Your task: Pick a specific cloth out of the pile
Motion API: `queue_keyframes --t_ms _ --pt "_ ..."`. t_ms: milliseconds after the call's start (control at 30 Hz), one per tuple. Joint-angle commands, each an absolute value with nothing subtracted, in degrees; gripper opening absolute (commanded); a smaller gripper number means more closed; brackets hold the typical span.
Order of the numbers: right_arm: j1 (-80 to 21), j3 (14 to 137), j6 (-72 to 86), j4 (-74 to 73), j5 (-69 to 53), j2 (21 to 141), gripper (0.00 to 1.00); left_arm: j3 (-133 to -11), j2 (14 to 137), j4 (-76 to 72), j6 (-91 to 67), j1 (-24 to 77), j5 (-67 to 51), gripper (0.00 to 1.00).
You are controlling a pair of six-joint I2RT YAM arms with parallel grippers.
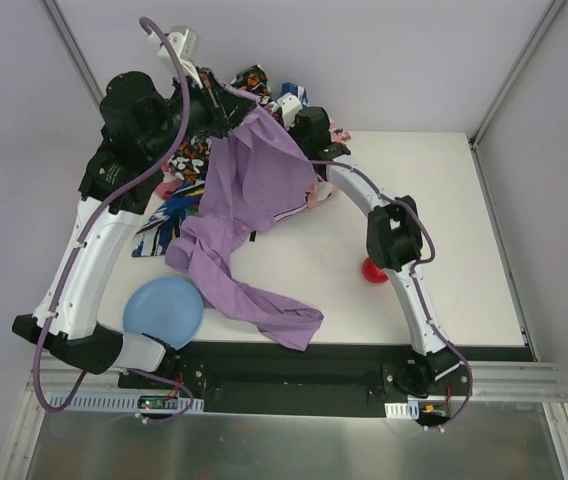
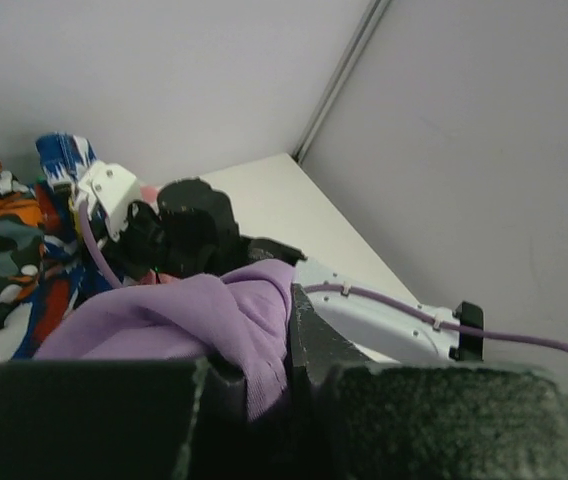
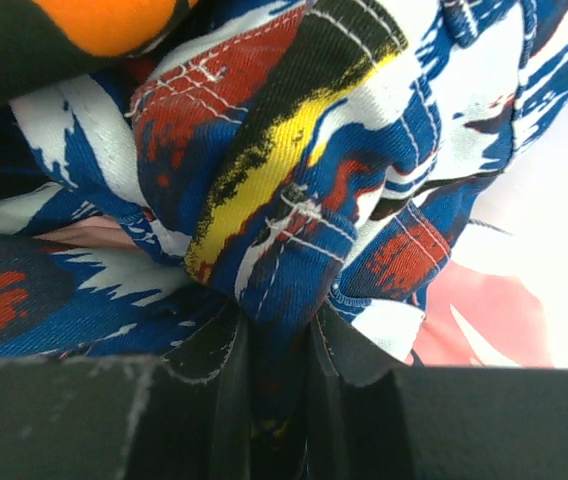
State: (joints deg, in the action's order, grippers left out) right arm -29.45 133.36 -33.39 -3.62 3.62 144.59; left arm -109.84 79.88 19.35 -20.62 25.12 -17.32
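Note:
The lilac-purple cloth (image 1: 254, 190) hangs from my left gripper (image 1: 236, 108), raised over the back of the table. It drapes down across the table to a sleeve near the front edge. In the left wrist view a fold of the cloth (image 2: 234, 320) is pinched in the shut left gripper (image 2: 269, 365). The pile (image 1: 189, 160) of patterned cloths lies at the back left, partly under the lilac cloth. My right gripper (image 3: 282, 345) is shut on a blue-white patterned cloth (image 3: 294, 170) of the pile. From above the right gripper (image 1: 294, 112) sits at the pile's top.
A red ball (image 1: 372, 270) lies on the white table (image 1: 444, 220), half hidden by my right arm (image 1: 394, 235). A light blue disc (image 1: 164, 310) sits at the front left. Grey walls close in the back and sides. The right arm (image 2: 384, 315) reaches in to the right of the left gripper.

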Motion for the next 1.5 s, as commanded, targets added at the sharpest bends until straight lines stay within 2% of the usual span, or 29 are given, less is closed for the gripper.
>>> queue_keyframes --t_ms 0,233,367,467,567,733,967,1133,1233,1467 --pt "-26.37 129.03 -28.39 -9.49 7.03 140.19 0.09 -101.98 73.93 14.68 -22.85 26.89 -20.83 0.00" --pt "-26.37 128.85 -26.02 -13.18 5.28 136.94 0.19 -88.43 66.72 14.06 -20.31 35.75 -19.87 0.00" --pt "-26.28 128.24 -24.70 -16.08 3.00 134.83 0.32 -82.63 64.43 14.06 -18.72 42.08 -20.74 0.00" --pt "-26.19 125.87 -24.08 -17.57 0.63 131.59 0.45 -79.37 64.07 14.15 -17.67 47.53 -19.78 0.00" --pt "-25.75 122.80 -23.47 -19.24 -6.92 126.67 0.60 -81.37 66.17 14.41 -16.00 51.84 -19.60 0.00" --pt "-24.18 112.08 -21.62 -20.30 -13.17 113.24 0.96 -95.33 75.65 18.98 -14.59 54.84 -25.13 0.00" --pt "-16.71 95.30 -12.14 -19.95 -13.80 94.51 0.96 -120.99 89.62 25.22 -10.72 56.43 -23.83 0.00" --pt "-11.79 81.15 -11.07 -15.48 -5.91 80.27 0.96 -141.65 101.94 29.62 -11.25 56.43 -25.76 0.00" --pt "-9.94 74.63 -11.86 -14.68 -1.16 72.98 0.96 -137.93 100.47 29.62 -9.85 56.43 -21.02 0.00" --pt "-9.32 66.11 -10.99 -13.80 2.55 64.78 0.96 -112.72 86.24 29.44 -9.93 54.15 8.83 0.00"
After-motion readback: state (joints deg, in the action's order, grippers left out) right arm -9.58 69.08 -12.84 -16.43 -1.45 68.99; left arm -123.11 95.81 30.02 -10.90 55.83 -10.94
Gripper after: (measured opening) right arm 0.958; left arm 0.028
